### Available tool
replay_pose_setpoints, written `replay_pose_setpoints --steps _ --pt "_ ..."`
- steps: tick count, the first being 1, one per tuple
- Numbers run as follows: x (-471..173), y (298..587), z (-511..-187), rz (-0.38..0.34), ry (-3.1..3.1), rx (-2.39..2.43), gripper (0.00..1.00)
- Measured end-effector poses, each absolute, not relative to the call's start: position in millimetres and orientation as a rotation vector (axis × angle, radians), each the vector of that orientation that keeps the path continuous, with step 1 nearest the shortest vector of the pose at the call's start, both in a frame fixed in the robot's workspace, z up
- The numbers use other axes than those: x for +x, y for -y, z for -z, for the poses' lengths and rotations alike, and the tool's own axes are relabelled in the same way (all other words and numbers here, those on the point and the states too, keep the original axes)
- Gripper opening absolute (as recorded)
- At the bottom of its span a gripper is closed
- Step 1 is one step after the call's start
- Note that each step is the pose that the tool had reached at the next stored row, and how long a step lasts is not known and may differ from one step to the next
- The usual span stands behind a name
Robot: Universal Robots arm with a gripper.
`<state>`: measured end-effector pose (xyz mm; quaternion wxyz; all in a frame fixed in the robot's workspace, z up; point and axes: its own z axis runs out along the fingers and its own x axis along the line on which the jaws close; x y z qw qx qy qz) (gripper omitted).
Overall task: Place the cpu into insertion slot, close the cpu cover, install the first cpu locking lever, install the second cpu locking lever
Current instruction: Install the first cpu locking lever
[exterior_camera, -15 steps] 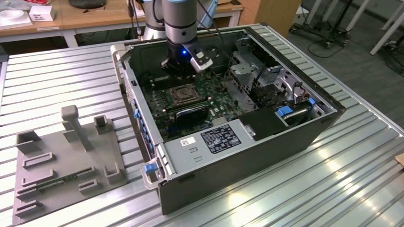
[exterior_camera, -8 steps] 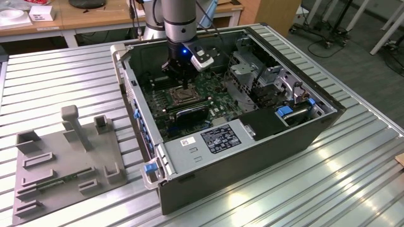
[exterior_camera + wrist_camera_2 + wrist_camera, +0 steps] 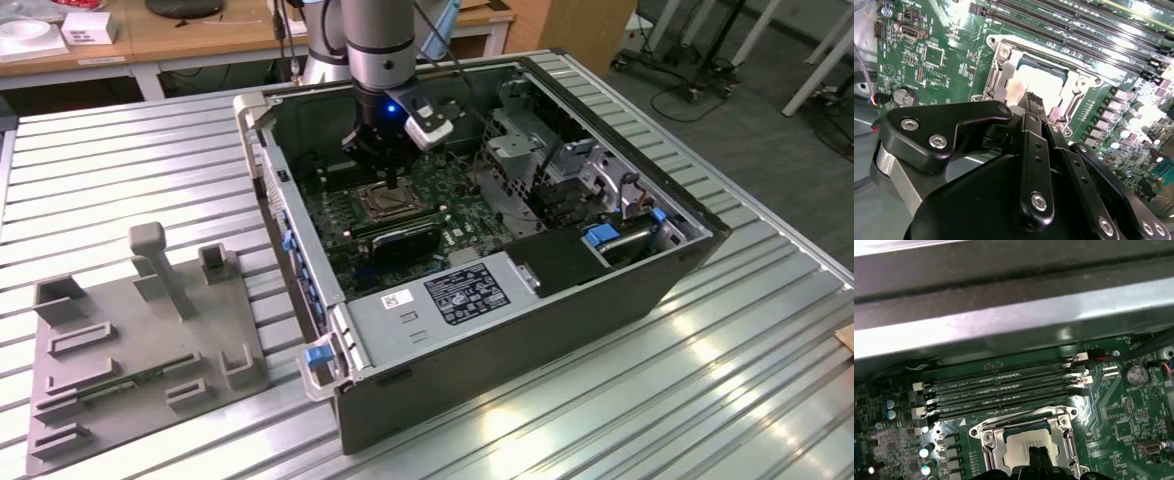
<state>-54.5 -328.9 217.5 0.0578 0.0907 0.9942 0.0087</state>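
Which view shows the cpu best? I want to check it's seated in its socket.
The second wrist view: the cpu shows its pale face inside the silvery cpu cover, with the gripper just over it. The first wrist view shows it partly hidden by the fingertips. In the exterior view the gripper hangs over the socket.

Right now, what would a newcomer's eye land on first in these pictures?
The open computer case on the slatted metal table, with the arm reaching down into it. Its gripper sits over the cpu, which lies in the insertion slot with the cpu cover framing it. A grey fixture tray lies at the exterior view's left.
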Motion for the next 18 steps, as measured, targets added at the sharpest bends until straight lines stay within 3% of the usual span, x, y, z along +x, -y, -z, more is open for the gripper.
replay_pose_setpoints --steps 18 --pt "-54.5 329.0 -214.8 -0.007 -3.051 0.008 0.11"
